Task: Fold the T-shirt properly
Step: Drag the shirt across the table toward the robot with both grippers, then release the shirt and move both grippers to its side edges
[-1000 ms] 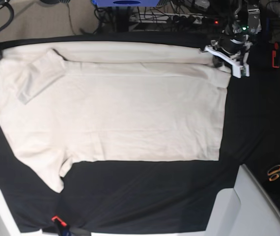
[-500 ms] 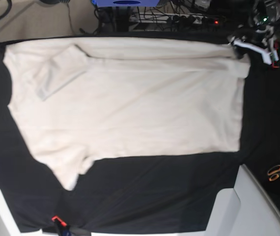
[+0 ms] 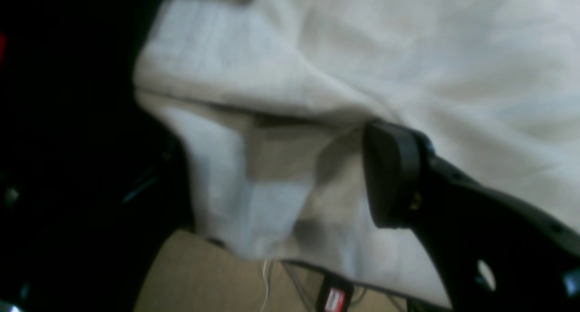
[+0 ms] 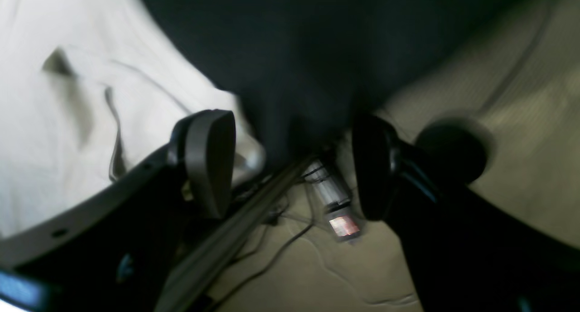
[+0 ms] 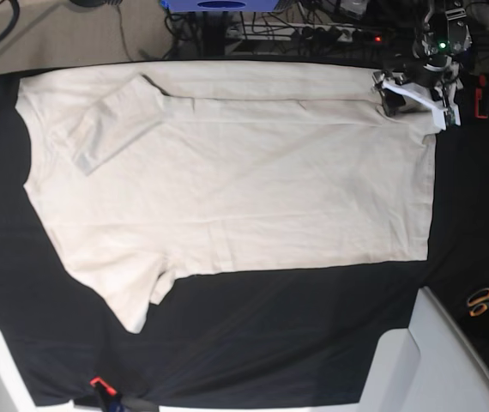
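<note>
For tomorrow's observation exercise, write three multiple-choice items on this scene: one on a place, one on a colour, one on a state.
1. Where do the scissors lie in the base view?
A. lower right
B. top left
C. on the T-shirt

2. What colour is the T-shirt?
A. blue
B. cream
C. red

3. How is the right gripper?
A. shut on the T-shirt
B. open
C. shut on a cable

Key: 1 A, they sit by the right edge, low down. 2 B, the cloth is plain off-white. 3 B, its two fingers stand wide apart with nothing between them.
</note>
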